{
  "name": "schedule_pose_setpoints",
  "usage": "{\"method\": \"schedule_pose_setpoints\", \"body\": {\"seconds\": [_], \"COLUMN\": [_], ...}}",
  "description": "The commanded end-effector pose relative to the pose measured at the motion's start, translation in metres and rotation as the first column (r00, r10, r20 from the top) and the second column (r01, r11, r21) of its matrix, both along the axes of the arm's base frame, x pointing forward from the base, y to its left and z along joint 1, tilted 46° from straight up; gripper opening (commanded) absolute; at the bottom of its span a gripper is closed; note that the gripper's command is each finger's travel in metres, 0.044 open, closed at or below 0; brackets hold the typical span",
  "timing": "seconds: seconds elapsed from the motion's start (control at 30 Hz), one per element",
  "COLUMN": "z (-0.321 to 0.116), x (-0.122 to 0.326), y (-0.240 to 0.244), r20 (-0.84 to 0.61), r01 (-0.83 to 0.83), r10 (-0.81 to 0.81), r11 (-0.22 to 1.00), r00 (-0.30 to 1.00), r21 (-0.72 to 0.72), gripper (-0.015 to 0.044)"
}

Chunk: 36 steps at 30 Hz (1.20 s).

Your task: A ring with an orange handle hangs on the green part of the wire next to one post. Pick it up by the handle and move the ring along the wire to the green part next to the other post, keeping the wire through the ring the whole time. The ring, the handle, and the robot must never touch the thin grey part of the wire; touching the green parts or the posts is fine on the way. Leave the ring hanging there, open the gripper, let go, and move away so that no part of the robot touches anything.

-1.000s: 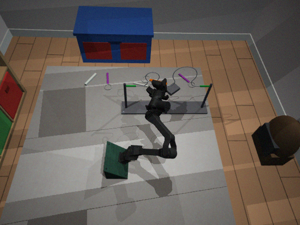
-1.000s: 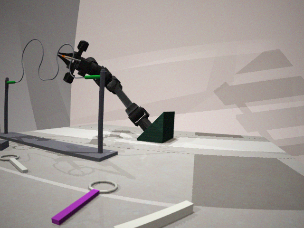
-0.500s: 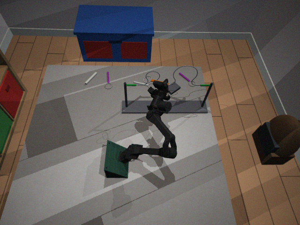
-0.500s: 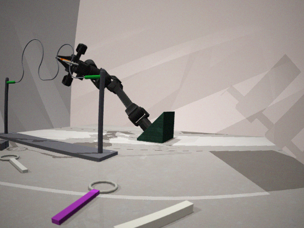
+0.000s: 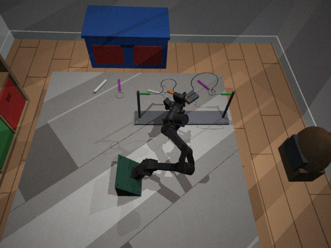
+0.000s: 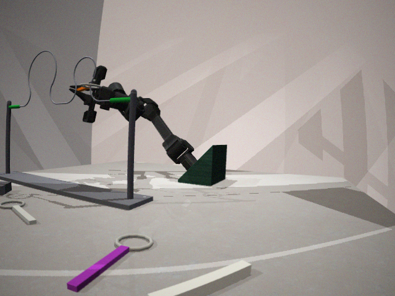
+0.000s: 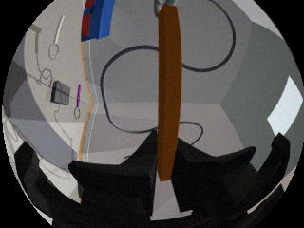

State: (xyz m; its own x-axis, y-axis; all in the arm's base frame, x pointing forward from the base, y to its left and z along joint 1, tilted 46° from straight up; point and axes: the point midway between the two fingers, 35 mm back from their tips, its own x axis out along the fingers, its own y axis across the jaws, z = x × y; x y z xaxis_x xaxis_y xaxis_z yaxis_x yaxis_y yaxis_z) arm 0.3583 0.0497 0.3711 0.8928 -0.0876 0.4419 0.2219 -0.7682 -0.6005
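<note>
My gripper [image 5: 179, 95] [image 6: 73, 88] [image 7: 159, 134] is shut on the orange handle [image 5: 170, 92] [image 6: 81, 88] [image 7: 170, 90]. The pale ring [image 5: 158, 89] [image 6: 86, 84] is held nearly level at the wire's smaller loop, on the side of the near post in the exterior view. The grey wire [image 5: 217, 80] [image 6: 57, 66] [image 7: 235, 40] appears to pass through the ring; any contact is too small to tell. Green parts [image 5: 144, 93] [image 5: 226, 93] [image 6: 120, 100] [image 6: 14, 106] join the posts [image 5: 138, 106] [image 5: 228, 105] [image 6: 131, 143] [image 6: 8, 137]. Most of the ring is outside the wrist view.
The wire's taller loop rises toward the other post. The posts stand on a grey base plate [image 5: 149, 121] [image 6: 108, 197]. Loose purple handles [image 5: 119, 84] [image 5: 203, 84] [image 6: 99, 267], white handles [image 5: 100, 86] [image 6: 23, 214] and a dark box [image 5: 192, 98] lie on the floor behind it.
</note>
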Motion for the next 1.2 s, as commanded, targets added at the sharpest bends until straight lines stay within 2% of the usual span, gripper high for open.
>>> {"method": "schedule_pose_setpoints", "body": {"seconds": [0.0, 0.6, 1.17], "z": [-0.011, -0.064, -0.126], "x": [0.001, 0.011, 0.017], "y": [-0.011, -0.045, -0.055], "r20": [-0.014, -0.083, -0.112], "r01": [0.003, -0.005, 0.009], "r10": [-0.001, 0.053, 0.134], "r11": [0.995, 0.871, 0.603], "r00": [1.0, 0.995, 0.985], "r21": [0.098, 0.492, 0.798], "gripper": [-0.015, -0.015, -0.015]}}
